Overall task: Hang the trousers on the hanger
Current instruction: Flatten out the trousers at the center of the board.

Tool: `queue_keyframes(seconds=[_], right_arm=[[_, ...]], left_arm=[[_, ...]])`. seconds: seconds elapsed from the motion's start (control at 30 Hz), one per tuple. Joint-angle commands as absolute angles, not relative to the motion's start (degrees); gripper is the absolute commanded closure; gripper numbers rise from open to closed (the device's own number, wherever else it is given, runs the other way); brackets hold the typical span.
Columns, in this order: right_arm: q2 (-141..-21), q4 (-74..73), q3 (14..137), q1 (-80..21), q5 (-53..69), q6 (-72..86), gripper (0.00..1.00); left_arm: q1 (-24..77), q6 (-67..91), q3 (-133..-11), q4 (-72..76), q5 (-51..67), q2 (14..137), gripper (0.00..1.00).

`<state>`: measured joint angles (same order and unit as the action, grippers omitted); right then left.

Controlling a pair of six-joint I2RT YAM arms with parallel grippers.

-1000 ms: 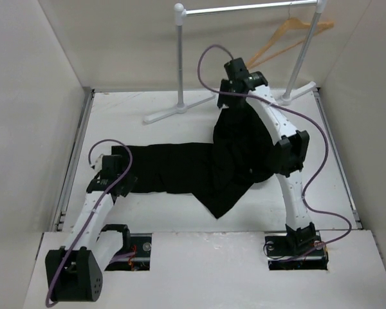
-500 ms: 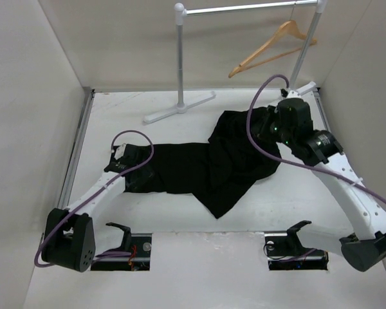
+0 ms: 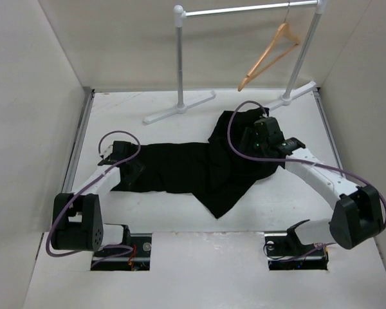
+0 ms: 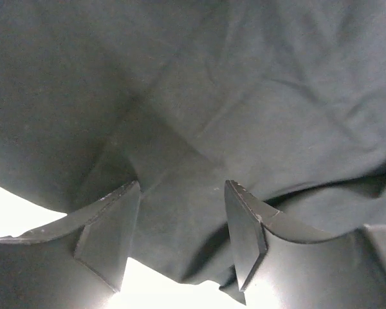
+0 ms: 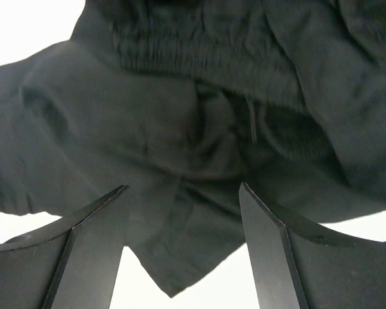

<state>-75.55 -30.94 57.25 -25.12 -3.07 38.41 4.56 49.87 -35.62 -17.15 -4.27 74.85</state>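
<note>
Trousers point(image 3: 193, 168) sprawled, waist end hidden beneath right gripper point(image 5: 183, 187), jaws wide; left gripper point(image 4: 182, 183) half-parted over leg hem, contact unclear.

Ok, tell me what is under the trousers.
The trousers lie on the white table, which shows all round their edges. The black fabric hides whatever is directly beneath, and near the waist it is folded over itself.
</note>
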Motion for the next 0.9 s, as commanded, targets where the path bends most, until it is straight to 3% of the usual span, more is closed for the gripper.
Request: queue_keyframes(seconds=[0.0,0.07,0.13,0.17,0.2,0.23,0.27,0.33,0.57,0.73,0.8,0.87], right_arm=[[-78.91,-22.33,57.13,-23.78,-0.71,40.08,0.27],[-81.81,-21.62,57.74,-23.34,0.52,40.43,0.28],[-84.71,-21.45,58.97,-23.16,2.28,40.52,0.32],[-85.68,-21.27,59.50,-23.16,2.81,40.60,0.38],[-86.30,-21.18,60.02,-23.33,3.07,40.61,0.49],[-86.31,-21.62,60.73,-23.42,2.99,40.61,0.72],[-85.09,-22.23,61.17,-23.42,2.38,40.69,0.88],[-80.53,-24.07,62.22,-23.51,0.63,40.17,0.96],[-59.18,-47.77,67.23,-30.34,-2.55,37.96,0.97],[-52.12,-63.44,61.28,-53.78,1.49,49.72,0.93],[-50.89,-65.03,55.58,-68.00,3.25,56.83,0.86],[-49.49,-66.26,51.87,-76.56,3.78,61.77,0.68]], left_arm=[[3.30,51.41,-32.79,-15.65,-2.72,78.92,0.46],[2.42,51.50,-31.91,-13.81,-2.73,81.37,0.47],[0.49,51.50,-31.47,-11.44,-2.64,82.44,0.56],[-0.65,51.76,-31.20,-10.47,-2.29,83.05,0.67],[-1.79,52.20,-31.29,-9.94,-1.68,83.58,0.78],[-3.02,52.47,-31.46,-9.67,-1.23,83.84,0.86],[-4.25,52.64,-31.90,-9.93,-0.97,83.59,0.91],[-6.97,52.82,-32.52,-10.89,-0.62,80.88,0.97],[-16.47,53.17,-38.31,-19.67,-2.11,66.64,1.00],[-19.29,56.69,-42.09,-25.48,-2.29,58.28,1.00],[-19.64,56.87,-45.07,-27.15,-2.02,57.48,0.99],[-19.91,56.95,-47.10,-28.38,-1.76,56.87,0.99]])
